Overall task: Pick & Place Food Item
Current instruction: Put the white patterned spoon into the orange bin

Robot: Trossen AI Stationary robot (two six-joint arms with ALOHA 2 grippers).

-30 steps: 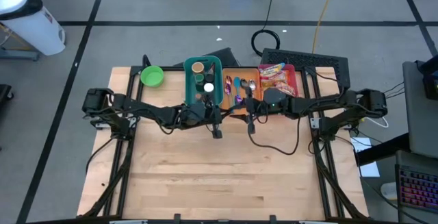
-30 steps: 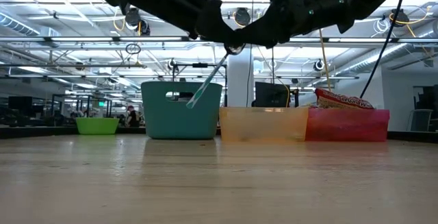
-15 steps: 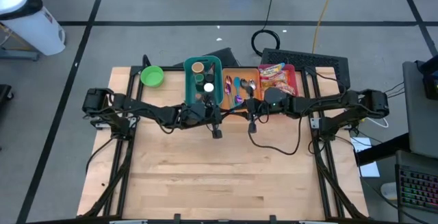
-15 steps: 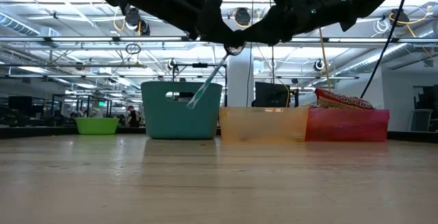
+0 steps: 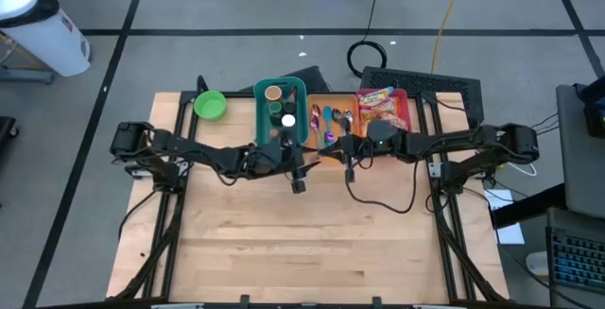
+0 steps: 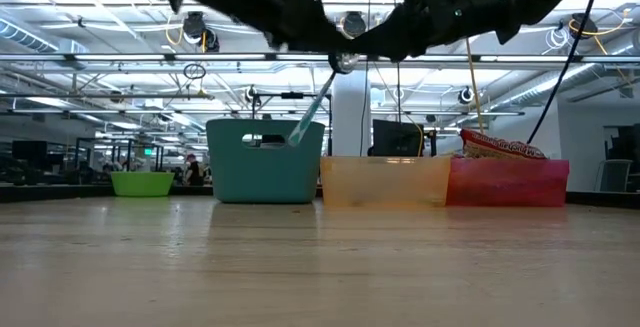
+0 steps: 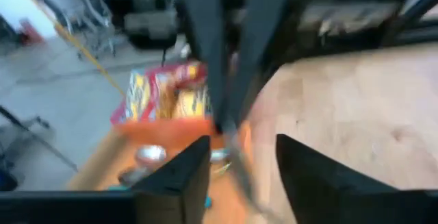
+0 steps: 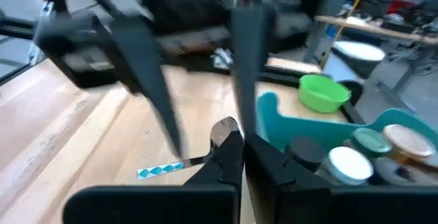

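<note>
A metal spoon (image 6: 318,102) with a teal patterned handle hangs in the air in front of the bins. My right gripper (image 8: 243,138) reaches in from the table's right (image 5: 331,150) and is shut on it. My left gripper (image 7: 239,148) reaches in from the left (image 5: 304,161) and is open. Its two fingers (image 8: 152,80) stand apart on either side of the spoon and touch nothing that I can see. A teal bin (image 5: 282,111) holds round food items. An orange bin (image 5: 331,115) holds utensils. A red bin (image 5: 383,109) holds snack packets. My right gripper pinches the spoon at its bowl end (image 8: 222,133) between its two fingers. The fingers come from the table's right, slanting down. The spoon is clear of the table and slants down, its handle end (image 6: 297,137) toward the left.
A green bowl (image 5: 210,105) stands at the far left of the table, beside the teal bin. The three bins line the far edge. The wooden table top (image 5: 302,243) lies open toward the near edge. Cables hang from the right arm.
My left gripper has opened around the spoon; it shows blurred. The spoon stays in my right gripper and has risen a little, so its handle end now hangs higher.
</note>
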